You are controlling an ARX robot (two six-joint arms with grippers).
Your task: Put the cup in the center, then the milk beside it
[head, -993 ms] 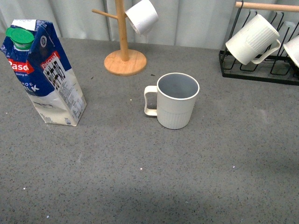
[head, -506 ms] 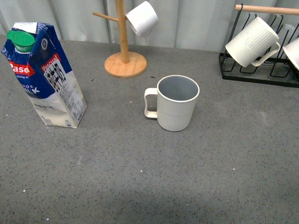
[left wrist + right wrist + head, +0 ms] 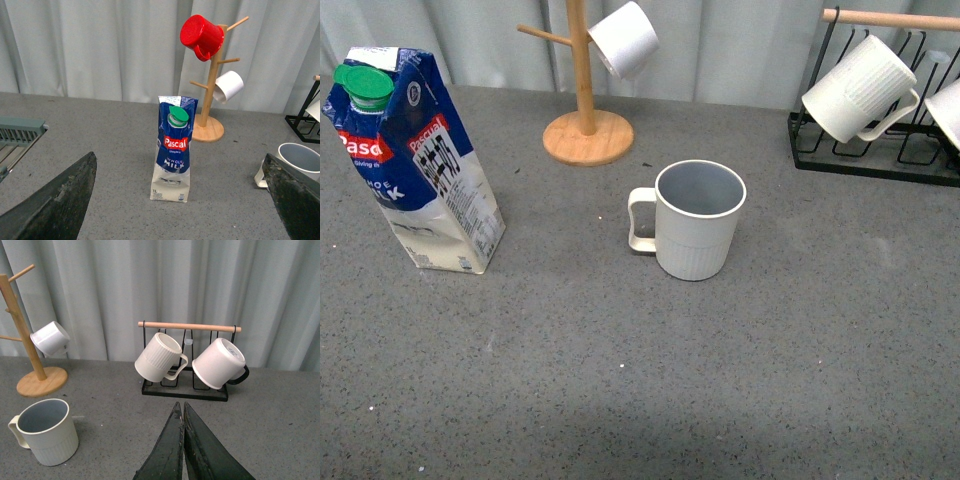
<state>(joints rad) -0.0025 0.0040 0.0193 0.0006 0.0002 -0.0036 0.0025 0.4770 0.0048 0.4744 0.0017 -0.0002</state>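
Barely anything has moved in the last second. The view nudged a touch, but the ribbed cream cup (image 3: 698,220) is in the same spot, upright mid-counter (image 3: 620,380) with nothing holding it. So step one looks done to me. The milk carton (image 3: 415,160) stands well off to the left, not yet moved beside the cup. The left claw (image 3: 180,165) is spread wide and facing the carton. The right claw (image 3: 181,412) is pinched together, empty.
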